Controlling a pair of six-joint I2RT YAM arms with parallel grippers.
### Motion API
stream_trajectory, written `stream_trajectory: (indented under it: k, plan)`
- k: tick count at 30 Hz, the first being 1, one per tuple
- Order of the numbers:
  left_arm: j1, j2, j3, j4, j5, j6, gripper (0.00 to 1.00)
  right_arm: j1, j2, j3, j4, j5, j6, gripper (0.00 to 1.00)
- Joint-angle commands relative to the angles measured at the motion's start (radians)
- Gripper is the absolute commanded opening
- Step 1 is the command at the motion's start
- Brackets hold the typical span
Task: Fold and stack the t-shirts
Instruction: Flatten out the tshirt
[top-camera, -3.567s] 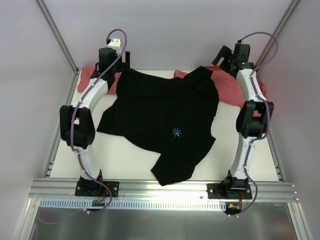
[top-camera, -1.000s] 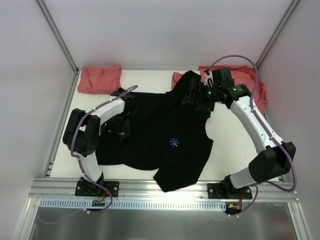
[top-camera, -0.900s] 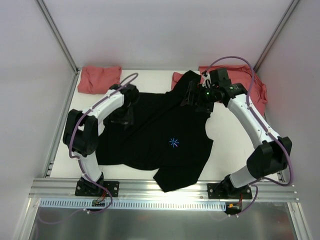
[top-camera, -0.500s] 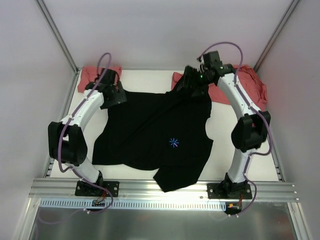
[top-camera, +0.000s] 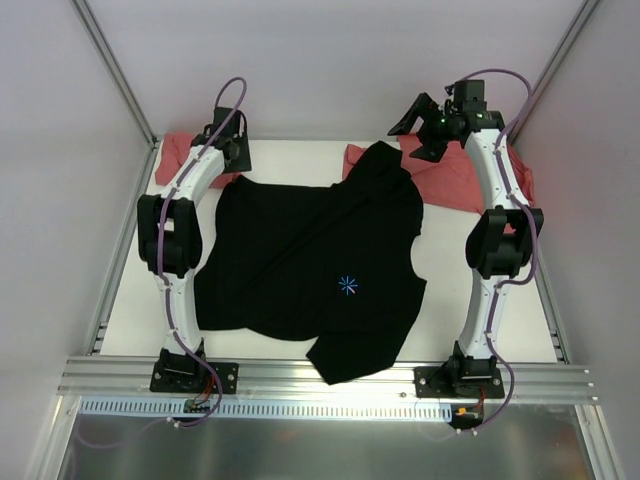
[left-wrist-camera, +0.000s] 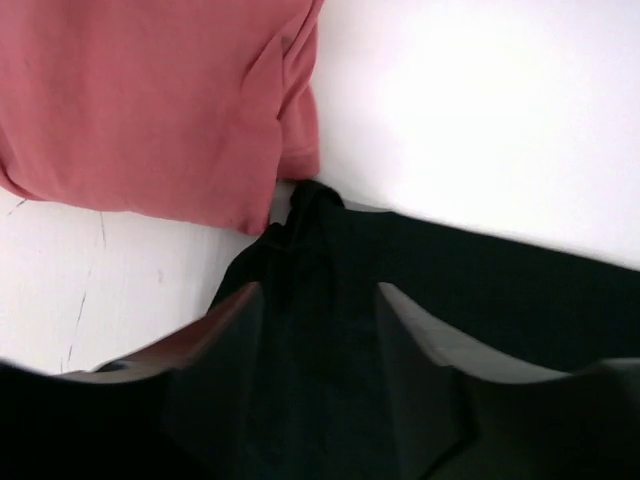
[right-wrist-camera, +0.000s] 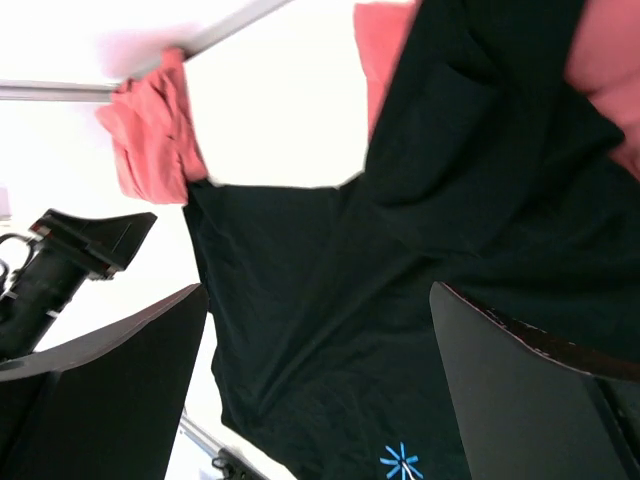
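Observation:
A large black t-shirt (top-camera: 310, 250) with a light-blue starburst (top-camera: 348, 286) lies spread in the middle of the table. One salmon-red t-shirt (top-camera: 178, 150) lies bunched at the back left, another (top-camera: 462, 185) at the back right, partly under the black one. My left gripper (top-camera: 238, 150) is low over the black shirt's back-left corner. In the left wrist view its fingers (left-wrist-camera: 235, 305) stand half-closed with a gap, black cloth (left-wrist-camera: 310, 230) between them. My right gripper (top-camera: 415, 135) hangs raised at the back right, wide open and holding nothing (right-wrist-camera: 318, 290).
Metal frame posts (top-camera: 115, 70) and white walls close in the back and both sides. The aluminium rail (top-camera: 330, 378) with both arm bases runs along the near edge. Bare white table (top-camera: 480, 290) shows to the right of the black shirt.
Both arms have swung over the shirt and returned to the back edge. The left jaws have narrowed over the shirt's back-left corner. The right gripper has moved sideways, still open.

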Motion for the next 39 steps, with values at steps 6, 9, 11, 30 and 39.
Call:
stream_trajectory:
  k: [6,9,11,30,39]
  plan:
    - [0.011,0.083,0.052,-0.056,-0.131,0.082,0.43,-0.028,-0.098,-0.044,-0.014,-0.044,-0.016,1.00]
    - [0.023,0.093,0.033,-0.055,-0.122,0.070,0.43,-0.034,-0.098,-0.046,-0.024,-0.044,-0.021,0.99]
    - [0.034,0.097,0.023,-0.052,-0.112,0.063,0.43,-0.034,-0.100,-0.044,-0.026,-0.042,-0.021,0.99]
    - [0.064,0.166,0.053,-0.044,-0.007,0.033,0.41,-0.048,-0.110,-0.044,-0.047,-0.031,-0.024,0.99]
    - [0.072,0.168,0.055,-0.038,0.026,0.034,0.00,-0.048,-0.112,-0.046,-0.037,-0.039,-0.019,0.99]
